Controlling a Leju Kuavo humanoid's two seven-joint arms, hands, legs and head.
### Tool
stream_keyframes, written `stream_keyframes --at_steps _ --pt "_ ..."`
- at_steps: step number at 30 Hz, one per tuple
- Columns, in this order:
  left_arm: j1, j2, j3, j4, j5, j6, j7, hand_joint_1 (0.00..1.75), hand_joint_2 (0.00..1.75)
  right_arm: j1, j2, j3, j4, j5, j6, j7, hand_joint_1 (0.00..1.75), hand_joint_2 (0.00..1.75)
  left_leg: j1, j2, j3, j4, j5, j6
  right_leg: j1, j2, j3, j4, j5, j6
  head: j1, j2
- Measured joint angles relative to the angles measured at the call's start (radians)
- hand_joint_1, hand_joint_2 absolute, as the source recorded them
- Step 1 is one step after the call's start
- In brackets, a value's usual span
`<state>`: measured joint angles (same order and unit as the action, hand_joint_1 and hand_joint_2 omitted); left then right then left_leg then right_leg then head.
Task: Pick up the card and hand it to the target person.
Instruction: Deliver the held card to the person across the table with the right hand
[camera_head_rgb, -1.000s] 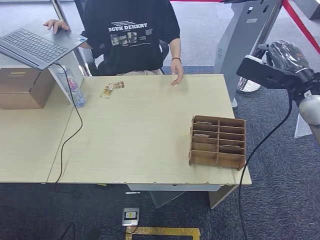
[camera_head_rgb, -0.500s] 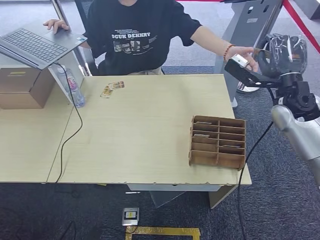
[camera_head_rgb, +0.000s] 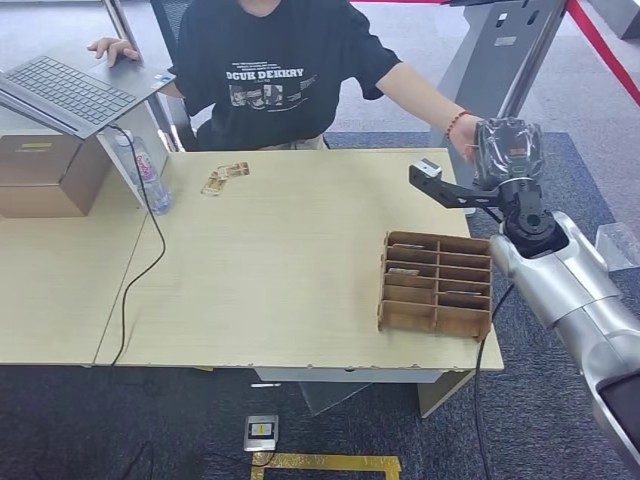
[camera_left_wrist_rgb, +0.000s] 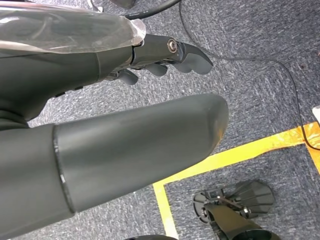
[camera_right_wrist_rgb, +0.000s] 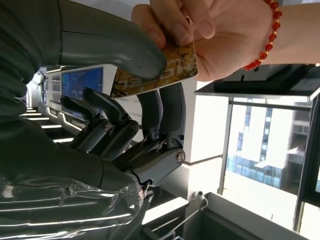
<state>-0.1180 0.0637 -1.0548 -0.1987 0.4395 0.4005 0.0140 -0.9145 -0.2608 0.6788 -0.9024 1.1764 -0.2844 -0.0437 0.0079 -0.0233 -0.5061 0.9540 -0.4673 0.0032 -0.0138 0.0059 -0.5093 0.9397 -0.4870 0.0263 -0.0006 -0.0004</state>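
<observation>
We see the right hand (camera_right_wrist_rgb: 124, 125) raised past the far right corner of the table (camera_head_rgb: 287, 260), pinching the card (camera_right_wrist_rgb: 158, 72) between its thumb and fingers while the person's hand (camera_right_wrist_rgb: 211, 35) grips the card's other end. The wooden organizer (camera_head_rgb: 435, 284) sits near the table's right edge, with what look like flat cards lying in a few of its left slots. The left hand (camera_left_wrist_rgb: 113, 100) hangs over the carpet, fingers loosely curled and holding nothing.
</observation>
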Motion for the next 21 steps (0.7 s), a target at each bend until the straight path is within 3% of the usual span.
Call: stream_keyframes --at_steps 1,3,4,5,10,15,21 --pt "0.000 0.000 0.000 0.000 0.000 0.000 0.000 0.00 0.00 0.001 0.003 0.001 0.007 -0.008 0.016 -0.005 1.24 1.75 0.000 0.000 0.000 0.000 0.000 0.000 0.000 0.000 0.000 0.000 0.000 0.000 0.000 0.000" --pt "0.000 0.000 0.000 0.000 0.000 0.000 0.000 0.00 0.00 0.004 0.008 0.000 0.015 -0.030 0.056 -0.017 0.44 1.75 0.000 0.000 0.000 0.000 0.000 0.000 0.000 0.000 0.000 0.000 0.000 0.000 0.000 0.000" --pt "0.001 0.000 0.000 0.000 0.001 -0.001 0.000 0.00 0.00 0.007 0.009 0.000 0.017 -0.041 0.081 -0.023 0.15 1.75 0.000 0.000 0.000 0.000 0.000 0.000 0.000 0.000 0.000 0.000 0.000 0.000 0.000 0.000" --pt "0.001 0.000 0.000 0.000 0.001 -0.001 0.000 0.00 0.00 0.010 0.010 -0.002 0.018 -0.051 0.110 -0.028 0.00 1.75 0.000 0.000 0.000 0.000 0.000 0.000 0.000 0.000 0.000 0.000 0.000 0.000 0.000 0.000" --pt "0.003 0.000 0.000 0.000 0.005 -0.003 0.000 0.00 0.00 0.037 0.010 -0.017 0.010 -0.114 0.213 -0.051 0.00 1.75 0.000 0.000 0.001 0.000 0.000 0.000 0.000 0.001 0.000 0.000 0.000 0.000 0.000 0.000" --pt "0.005 0.001 0.000 0.000 0.010 -0.003 0.000 0.00 0.00 0.059 0.005 -0.039 -0.030 -0.164 0.257 -0.059 0.00 1.75 0.000 0.001 0.001 0.000 0.000 0.000 0.000 0.002 -0.001 0.000 0.000 0.000 0.000 0.000" --pt "0.010 0.005 0.000 0.000 0.018 -0.003 0.000 0.00 0.00 0.145 -0.038 -0.106 -0.211 -0.255 0.311 -0.024 0.00 1.75 0.000 0.001 0.001 0.000 0.000 0.000 0.000 0.002 -0.001 0.000 0.000 0.000 0.000 0.000"
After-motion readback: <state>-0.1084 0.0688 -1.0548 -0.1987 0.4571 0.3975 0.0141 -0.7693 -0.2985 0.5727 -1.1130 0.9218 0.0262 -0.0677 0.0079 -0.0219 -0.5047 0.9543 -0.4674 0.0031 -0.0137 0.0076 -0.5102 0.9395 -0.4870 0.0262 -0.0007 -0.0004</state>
